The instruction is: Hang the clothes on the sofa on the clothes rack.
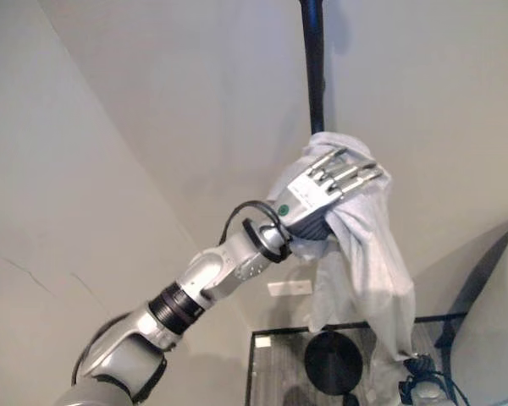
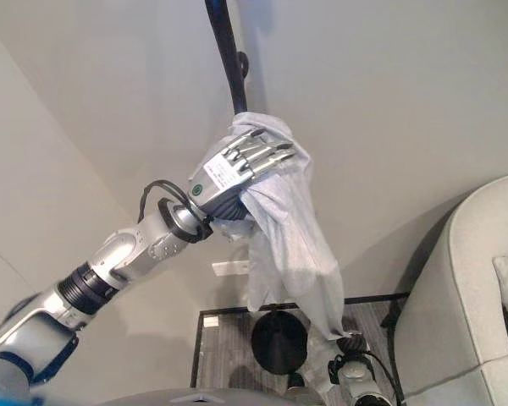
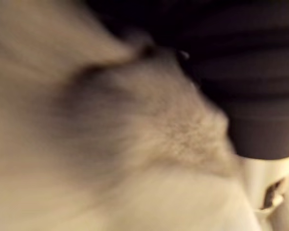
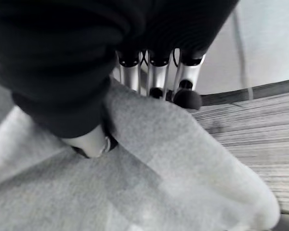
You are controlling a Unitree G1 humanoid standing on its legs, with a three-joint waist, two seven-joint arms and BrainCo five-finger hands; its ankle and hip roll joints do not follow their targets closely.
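Arm: left arm enters at 7 o'clock in the eye views and reaches up toward the centre.
Left hand: the left hand (image 1: 317, 193) lies on the bunched top of the garment, its fingers (image 1: 349, 173) nearly straight and flat across the cloth, pointing to 2 o'clock; they are not clenched. The thumb is hidden by the cloth.
Garment: the light grey garment (image 1: 364, 245) is on the clothes rack, gathered against the pole just under the left hand. From there it hangs in long folds toward 5 o'clock, down to the right hand.
Right hand: the right hand (image 2: 356, 376) shows at 5 o'clock, at the low end of the cloth. Its own wrist view shows curled fingers (image 4: 151, 77) and the thumb pinching a fold of the garment between them.
Pole: the black pole (image 1: 311, 59) of the clothes rack runs from the bunched cloth up to 12 o'clock, out of the top edge.
Base: a round black base (image 2: 279, 340) sits at 6 o'clock, partly behind the hanging cloth, on a grey striped floor (image 4: 250, 125).
Sofa: a light grey sofa (image 2: 466, 279) fills the 4 o'clock corner, beside the base.
Wall: a white wall plate (image 2: 231, 268) sits low on the wall, just left of the hanging cloth.
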